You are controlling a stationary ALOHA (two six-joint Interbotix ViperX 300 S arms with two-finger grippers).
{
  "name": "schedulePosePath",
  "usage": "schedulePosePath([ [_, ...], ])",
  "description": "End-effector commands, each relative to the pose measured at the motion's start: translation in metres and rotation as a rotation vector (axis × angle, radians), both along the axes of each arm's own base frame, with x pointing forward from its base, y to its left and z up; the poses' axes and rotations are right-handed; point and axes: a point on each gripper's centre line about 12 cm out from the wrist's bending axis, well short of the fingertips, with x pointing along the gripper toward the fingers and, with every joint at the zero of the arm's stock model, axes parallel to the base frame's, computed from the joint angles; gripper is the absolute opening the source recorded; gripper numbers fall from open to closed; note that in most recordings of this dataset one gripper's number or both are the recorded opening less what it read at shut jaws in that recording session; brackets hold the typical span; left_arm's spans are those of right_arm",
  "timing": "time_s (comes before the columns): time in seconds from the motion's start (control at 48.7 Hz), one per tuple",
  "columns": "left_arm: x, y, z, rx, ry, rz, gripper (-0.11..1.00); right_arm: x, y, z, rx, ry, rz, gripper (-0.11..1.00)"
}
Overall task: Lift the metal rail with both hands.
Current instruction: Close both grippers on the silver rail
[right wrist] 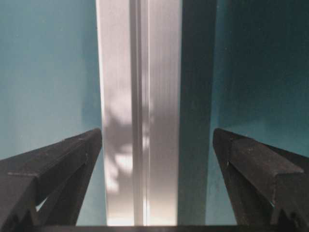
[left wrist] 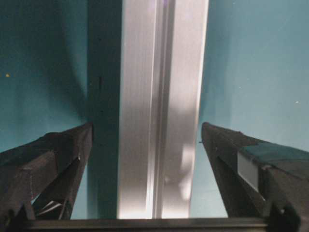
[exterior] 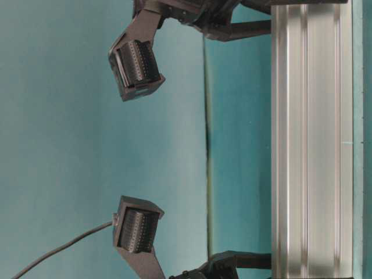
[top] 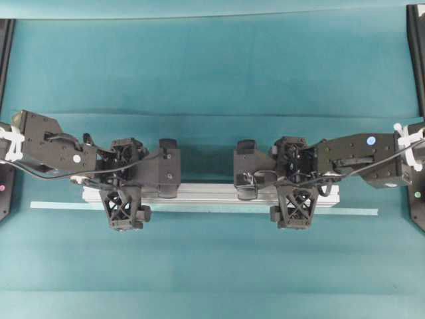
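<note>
— Two grippers, both spread wide. The left gripper point(top: 134, 194) straddles the metal rail point(top: 206, 193) near one end, the right gripper point(top: 295, 193) straddles it near the other.

— Is either one holding it?

— No. In the left wrist view the rail point(left wrist: 161, 111) runs straight up the middle between the fingers point(left wrist: 53, 159), with teal cloth showing on each side of it before the black tips begin. The right wrist view shows the rail point(right wrist: 140, 111) right up by the left finger, with a wide gap only to the right finger (a dark band of shadow lies beside the rail in each view).

— How does it sit relative to the fingers from above?

— One finger point(top: 123, 209) of the left gripper lies on the near side of the rail, its partner on the far side under the wrist, partly hidden. The right gripper's near finger point(top: 294, 207) sits likewise. Just beyond those near fingertips a thin pale tape strip point(top: 199, 210) lies along the table point(top: 212, 80), parallel to the rail.

— And whether the tips touch the table?

— I cannot tell. The table-level view shows the rail point(exterior: 308, 145) lying flat on the teal surface and two black finger ends reaching in beside it, but the contact is not clear.
</note>
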Motion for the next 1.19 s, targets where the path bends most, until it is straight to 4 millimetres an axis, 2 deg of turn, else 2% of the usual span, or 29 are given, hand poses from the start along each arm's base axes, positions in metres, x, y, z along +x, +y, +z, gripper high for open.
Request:
schedulePosePath([
  [0.0,0.0020,-0.0003,0.0025,0.003,-0.012,-0.003,0.99,0.0002,0.0007,-0.0042,-0.002,-0.001,0.001,0.96],
  [0.287,0.0038,-0.0009,0.0017,-0.001,-0.025,0.002,0.98,-0.0005,0.0008,-0.0061,-0.001,-0.001,-0.002,0.95],
  [0.411,0.0039,-0.0009,0.0018,-0.001,-0.026,0.002,0.94,-0.0007,0.0009,-0.0067,0.001,0.002,-0.004,0.92],
  [0.513,0.0033,-0.0009,0.0013,0.000,-0.023,-0.001,0.77,-0.0011,0.0009,-0.0073,0.001,0.006,-0.004,0.77],
  [0.636,0.0035,-0.0019,0.0019,0.002,-0.026,-0.008,0.42,-0.0003,0.0014,-0.0064,0.006,0.008,-0.007,0.44],
  [0.677,0.0039,-0.0025,0.0018,0.003,-0.026,-0.011,0.36,0.0002,0.0021,-0.0060,0.008,0.006,-0.008,0.37],
  [1.17,0.0032,-0.0009,0.0033,0.003,-0.028,-0.008,0.36,0.0035,0.0000,-0.0015,0.010,-0.011,-0.017,0.38],
])
